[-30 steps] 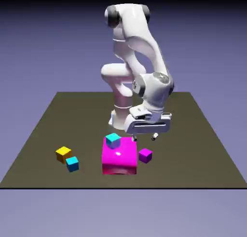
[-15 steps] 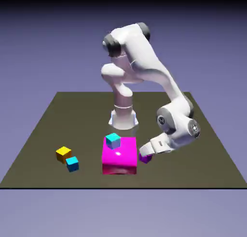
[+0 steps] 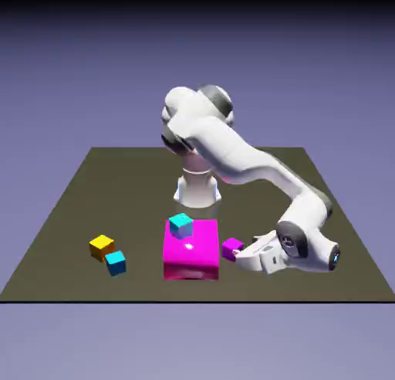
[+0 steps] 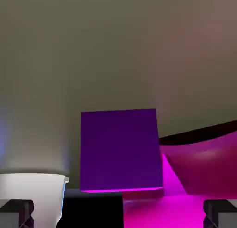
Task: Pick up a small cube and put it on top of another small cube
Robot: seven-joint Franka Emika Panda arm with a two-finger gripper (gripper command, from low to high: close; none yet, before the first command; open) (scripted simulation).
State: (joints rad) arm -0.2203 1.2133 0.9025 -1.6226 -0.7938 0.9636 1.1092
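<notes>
The small purple cube [image 3: 232, 249] with its brighter magenta top sits on the table just to the exterior view's right of the large magenta block [image 3: 191, 251]. My gripper [image 3: 241, 256] lies low over the table, tilted almost flat, pointing at the cube from the exterior view's right. In the hand view the purple cube [image 4: 119, 150] fills the middle, just ahead of the open gripper [image 4: 118, 214]; both grey fingertips [image 4: 16, 213] stand wide at the bottom corners and touch nothing. One small cyan cube [image 3: 180, 225] rests on the magenta block's far left corner. Another cyan cube [image 3: 116, 262] sits on the table.
A yellow cube [image 3: 101, 247] touches the cyan cube on the table at the exterior view's left. The magenta block [image 4: 203, 176] shows right behind the purple cube in the hand view. The arm's forearm arches down from the base [image 3: 197, 189].
The arm swung toward the exterior view's right and dropped from above the magenta block to table level. The hand tipped over flat beside the purple cube. The jaws stayed open.
</notes>
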